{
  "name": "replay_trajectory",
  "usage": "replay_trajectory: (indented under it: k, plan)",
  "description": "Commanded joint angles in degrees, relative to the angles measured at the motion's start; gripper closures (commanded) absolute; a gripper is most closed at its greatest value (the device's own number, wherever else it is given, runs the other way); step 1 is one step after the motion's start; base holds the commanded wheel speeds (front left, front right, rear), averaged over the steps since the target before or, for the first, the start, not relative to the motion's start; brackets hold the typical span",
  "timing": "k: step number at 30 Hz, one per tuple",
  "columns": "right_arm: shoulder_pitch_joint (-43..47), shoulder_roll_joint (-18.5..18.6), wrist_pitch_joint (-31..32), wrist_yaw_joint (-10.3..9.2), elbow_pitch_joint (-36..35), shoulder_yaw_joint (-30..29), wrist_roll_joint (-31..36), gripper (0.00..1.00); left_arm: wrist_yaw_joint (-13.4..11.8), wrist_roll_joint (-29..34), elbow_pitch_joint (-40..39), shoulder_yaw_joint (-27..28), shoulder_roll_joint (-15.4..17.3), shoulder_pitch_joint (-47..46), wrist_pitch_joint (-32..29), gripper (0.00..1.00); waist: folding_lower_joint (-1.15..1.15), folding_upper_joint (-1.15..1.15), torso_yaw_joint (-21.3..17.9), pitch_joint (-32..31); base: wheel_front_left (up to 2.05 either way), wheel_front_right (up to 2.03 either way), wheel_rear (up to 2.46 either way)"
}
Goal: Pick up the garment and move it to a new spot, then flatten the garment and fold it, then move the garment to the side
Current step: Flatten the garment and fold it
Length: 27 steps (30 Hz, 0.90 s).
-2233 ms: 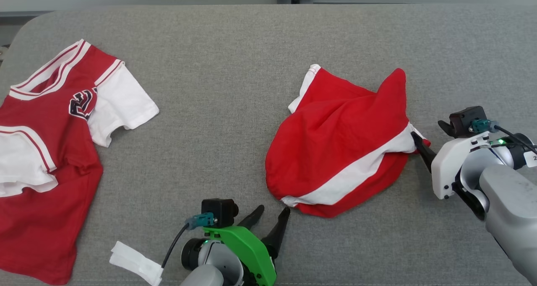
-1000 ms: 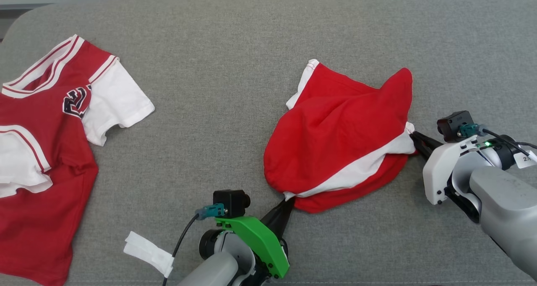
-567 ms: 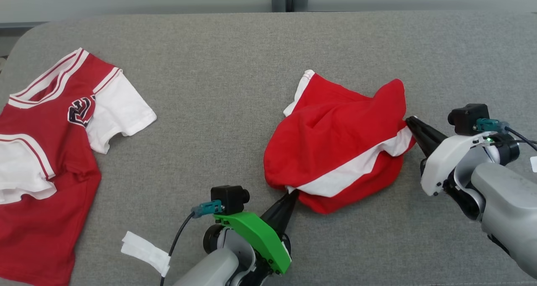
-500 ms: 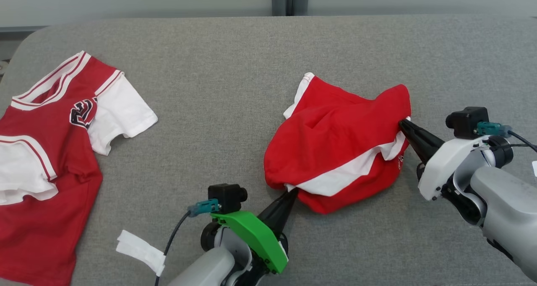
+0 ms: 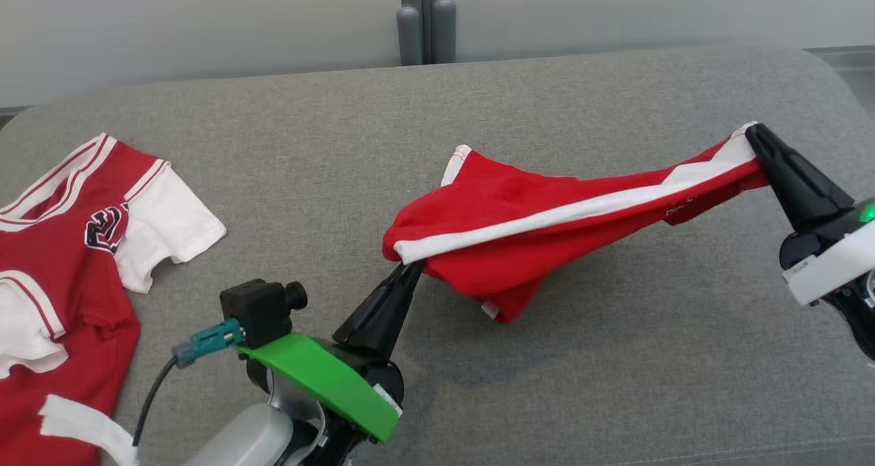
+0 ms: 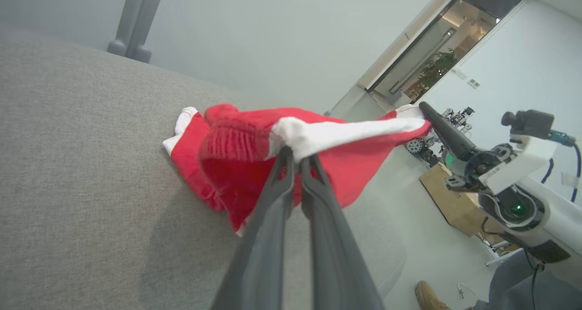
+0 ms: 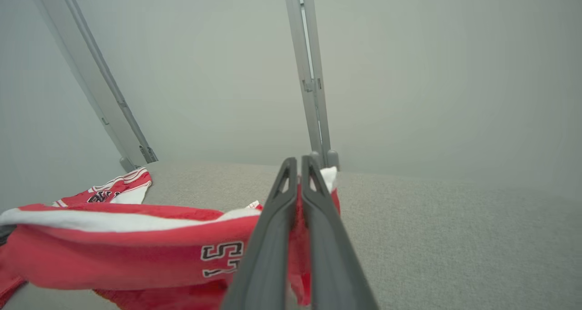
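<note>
The red shorts (image 5: 519, 234) hang stretched between both claws, long axis running left to right. The left claw (image 5: 412, 266) is clamped on the white-banded low end and the right claw (image 5: 754, 132) on the raised end, while the middle is pulled nearly straight above the grey table (image 5: 615, 357).

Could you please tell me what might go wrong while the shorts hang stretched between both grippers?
1. The left gripper and right gripper each pinch only the white band at the edge of the shorts, so a harder pull could slip it free.
2. One leg rests on the grey surface and may drag and bunch.
</note>
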<state>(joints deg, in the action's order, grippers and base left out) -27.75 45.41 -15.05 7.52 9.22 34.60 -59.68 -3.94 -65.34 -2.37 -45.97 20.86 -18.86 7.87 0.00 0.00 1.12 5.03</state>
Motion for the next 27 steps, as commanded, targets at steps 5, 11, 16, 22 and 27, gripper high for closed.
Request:
replay_trajectory:
  k: [5, 11, 16, 22, 27]
  plan:
    - [6.9, 2.4, -0.2, -0.06, -11.8, -10.8, 1.5, 1.00, -3.7, 0.4, -12.2, 1.3, 3.8, -0.7, -2.5, 1.00, 0.00, 0.00, -1.5, -0.3, 0.00, 0.00, 0.00]
    - [7.0, 3.3, 5.2, -0.06, -20.1, -18.5, 2.6, 1.00, -4.9, -0.7, -18.0, 2.9, 5.7, -8.4, -9.4, 1.00, 0.00, 0.00, -1.2, 3.8, 0.00, 0.00, 0.00]
    - [-3.6, 0.3, 13.3, -0.07, -16.9, -18.3, 5.2, 1.00, -3.5, -2.2, -10.2, 5.4, 4.7, -22.4, -17.1, 1.00, 0.00, 0.00, -0.2, 10.6, 0.00, 0.00, 0.00]
    - [-24.7, -6.9, 19.4, -0.06, -2.7, -14.1, 13.1, 1.00, -1.4, 2.0, 9.4, 5.5, -0.1, -42.3, -21.4, 1.00, 0.00, 0.00, 1.0, 16.7, 0.00, 0.00, 0.00]
    - [-43.3, -16.1, 15.3, -0.06, 11.3, -12.8, 21.2, 1.00, -0.4, 9.0, 26.3, 6.7, -4.8, -57.0, -14.1, 1.00, 0.00, 0.00, 0.0, 20.9, 0.00, 0.00, 0.00]
